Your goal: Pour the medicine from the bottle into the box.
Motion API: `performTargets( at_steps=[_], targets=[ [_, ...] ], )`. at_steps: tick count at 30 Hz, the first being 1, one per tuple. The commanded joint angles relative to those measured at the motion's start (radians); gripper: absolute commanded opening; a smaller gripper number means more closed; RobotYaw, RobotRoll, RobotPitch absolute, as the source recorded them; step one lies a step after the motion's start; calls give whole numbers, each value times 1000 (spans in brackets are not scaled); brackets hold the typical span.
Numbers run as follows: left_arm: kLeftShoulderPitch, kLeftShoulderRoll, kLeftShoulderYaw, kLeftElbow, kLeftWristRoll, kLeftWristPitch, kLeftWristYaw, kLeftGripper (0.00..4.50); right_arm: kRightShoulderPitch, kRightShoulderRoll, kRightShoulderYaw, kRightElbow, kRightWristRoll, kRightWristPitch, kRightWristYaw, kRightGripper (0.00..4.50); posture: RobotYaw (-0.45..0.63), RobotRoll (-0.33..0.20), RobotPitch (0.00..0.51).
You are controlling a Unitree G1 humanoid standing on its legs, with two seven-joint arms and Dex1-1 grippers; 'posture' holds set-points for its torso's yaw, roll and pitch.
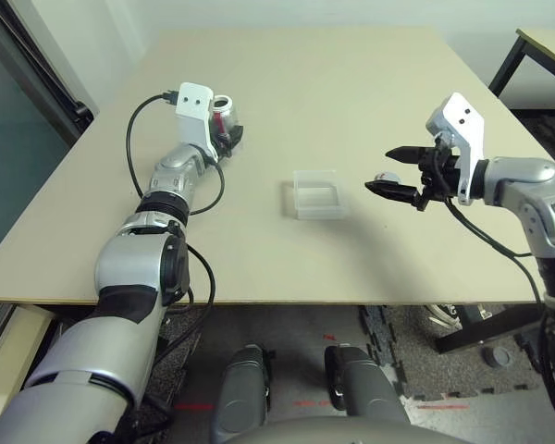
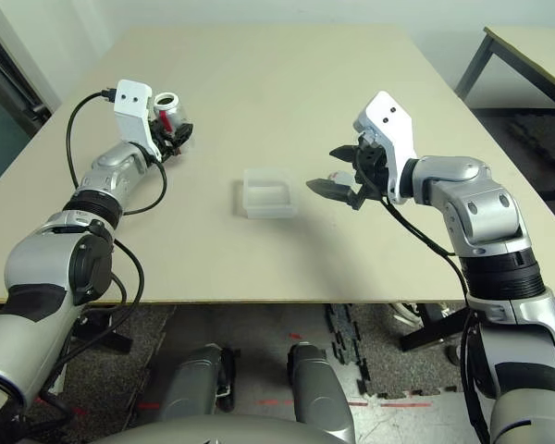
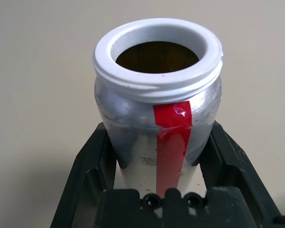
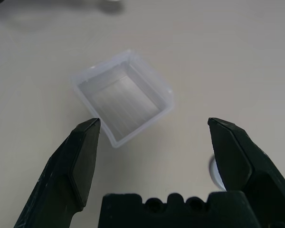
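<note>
My left gripper (image 1: 228,135) is shut on the bottle (image 3: 156,109), a silver cylinder with a red stripe and a white rim, at the table's far left. The bottle (image 1: 224,112) stands nearly upright with its mouth uncovered. Its inside is dark, and the medicine is hidden. The box (image 1: 317,193), a clear shallow tray, lies at mid-table and looks bare inside (image 4: 121,97). My right gripper (image 1: 378,170) hovers open just right of the box, fingers pointing toward it, nothing between them.
A small round cap (image 1: 385,177) lies on the table beneath my right gripper, partly behind one finger (image 4: 228,156). The beige table (image 1: 351,83) stretches far beyond the box. A second table (image 1: 546,37) stands at the back right.
</note>
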Motion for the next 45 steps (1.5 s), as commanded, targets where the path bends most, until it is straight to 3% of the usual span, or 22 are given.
performTargets(
  at_steps=[1,9,19,26,34,45],
  targets=[
    [30,-3,4,19,5,13,22,2666,19,-17,10,-36,10,19,17,4500,-66,0,78],
    [19,37,-138,23,152,-31,-15,2666,36,-24,6,-44,10,25,23,4500,-75,0,78],
    [-138,51,-489,32,493,-237,-59,2666,29,-6,5,-36,8,19,8,4500,-76,0,73],
    [-251,15,-880,58,881,-355,94,2666,27,9,1,-46,10,20,-14,4500,-120,0,66],
    [-335,-46,-1220,80,1221,-356,361,2666,35,37,-10,-74,19,32,-52,4500,-162,0,68],
    [-405,-76,-1312,98,1319,-312,432,2666,38,63,-10,-76,26,33,-84,4500,-156,0,75]
  ],
)
